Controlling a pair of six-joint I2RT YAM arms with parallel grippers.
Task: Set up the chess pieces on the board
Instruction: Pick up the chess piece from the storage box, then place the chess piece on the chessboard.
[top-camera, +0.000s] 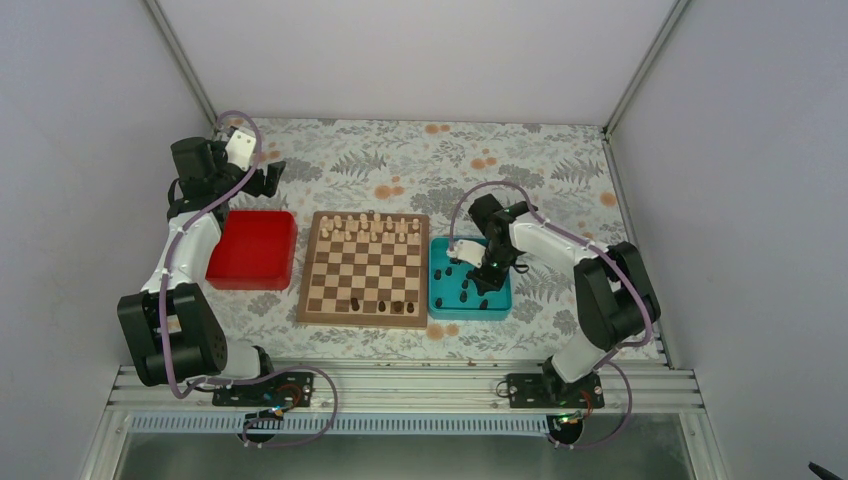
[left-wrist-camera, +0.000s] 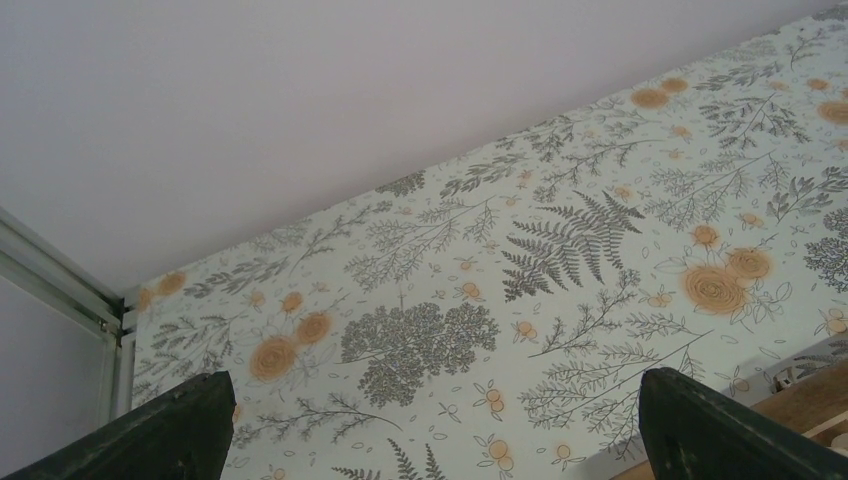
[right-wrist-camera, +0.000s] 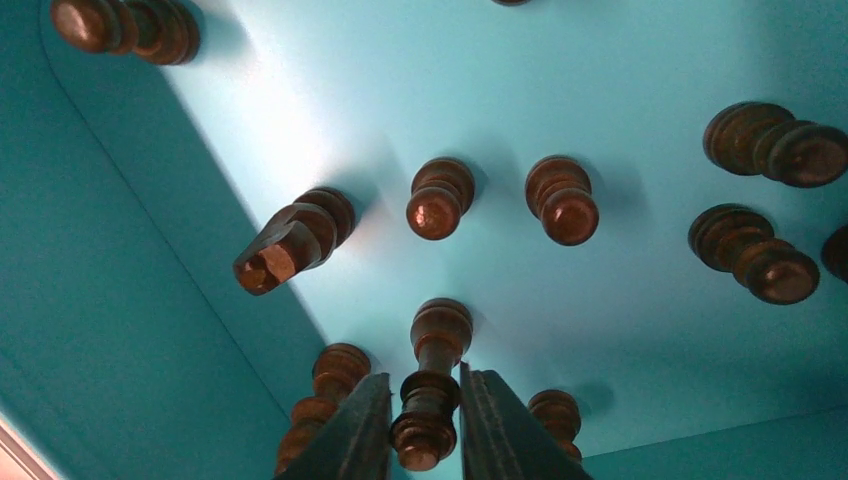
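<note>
Two arms stand at the near edge of the desk (top-camera: 400, 160), which has a fern-and-flower cover. On the far left, the left gripper (top-camera: 266, 178) is raised beyond the red tray (top-camera: 252, 248). Its wrist view shows its fingers (left-wrist-camera: 180, 430) spread wide with nothing between them, only the patterned desk and the wall beyond.

Just right of the red tray lies the board (top-camera: 362, 268), flat and square to the desk edge. Pale cream pieces (top-camera: 370, 228) fill its two far rows. A few dark chess pieces (top-camera: 400, 307) stand on its nearest row, perhaps four, though they are too small in the top view to count with certainty.

The teal tray (top-camera: 440, 305) lies just beside the board's right edge, and more dark pieces are scattered on its floor. From the right wrist, these all stand upright.

The right gripper (top-camera: 478, 280) reaches down into this tray. Its fingers (right-wrist-camera: 345, 440) are drawn in on either side of a tall dark piece (right-wrist-camera: 428, 410), pressing its upper part. Whether that piece's base touches the tray floor or is lifted off it cannot be told.
</note>
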